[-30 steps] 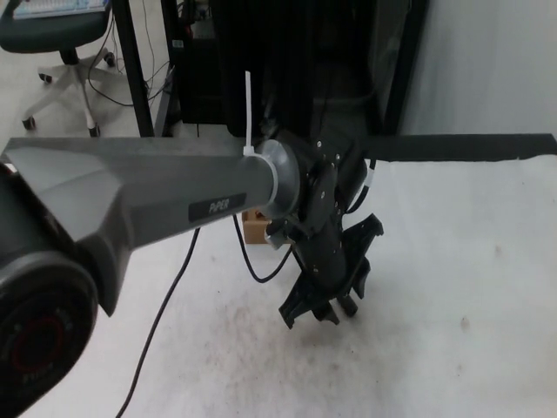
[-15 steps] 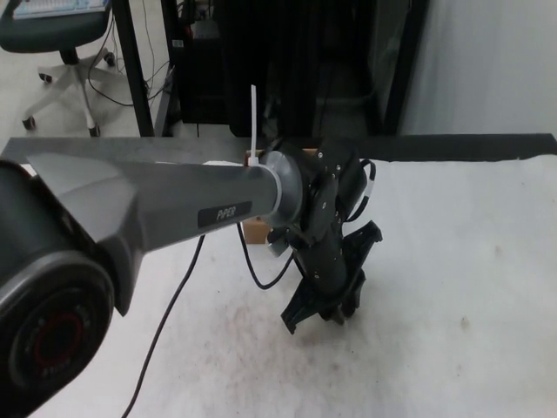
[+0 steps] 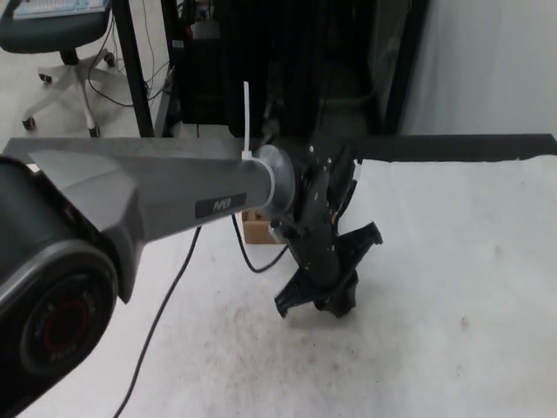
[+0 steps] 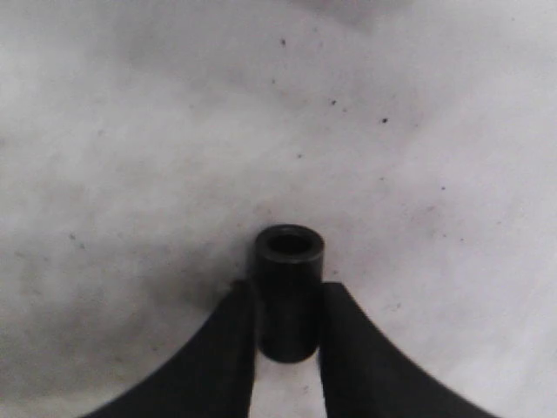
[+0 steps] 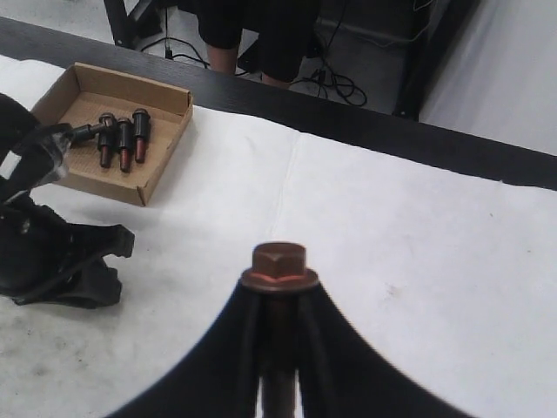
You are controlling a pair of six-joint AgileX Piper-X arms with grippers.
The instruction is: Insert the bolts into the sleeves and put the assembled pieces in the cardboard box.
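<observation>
The left gripper (image 4: 288, 300) was closed on a sleeve (image 4: 290, 261), its two dark fingers (image 4: 228, 348) pressing the sides with the upper part standing free above the tips. The sleeve was a short black tube held roughly upright, its open bore facing the wrist camera. It was low over the white bench cover (image 4: 418, 131); whether it touched the cover could not be told.

The right gripper (image 5: 280, 294) was closed on a bolt (image 5: 279, 264). The copper-coloured hexagonal head and flange stood clear above the fingertips, and the shank ran down between the fingers.

From the right wrist view, the left gripper (image 5: 61, 261) sat near the cardboard box (image 5: 130, 87), which lay open on the cover near the bench's dark far edge (image 5: 392, 135). Three assembled pieces (image 5: 122, 139) lay side by side in the box.

In the high view, the grey left arm (image 3: 165, 196) crossed in front of the box (image 3: 255, 228) and hid most of it. A black cable (image 3: 248, 252) hung beside the arm.
</observation>
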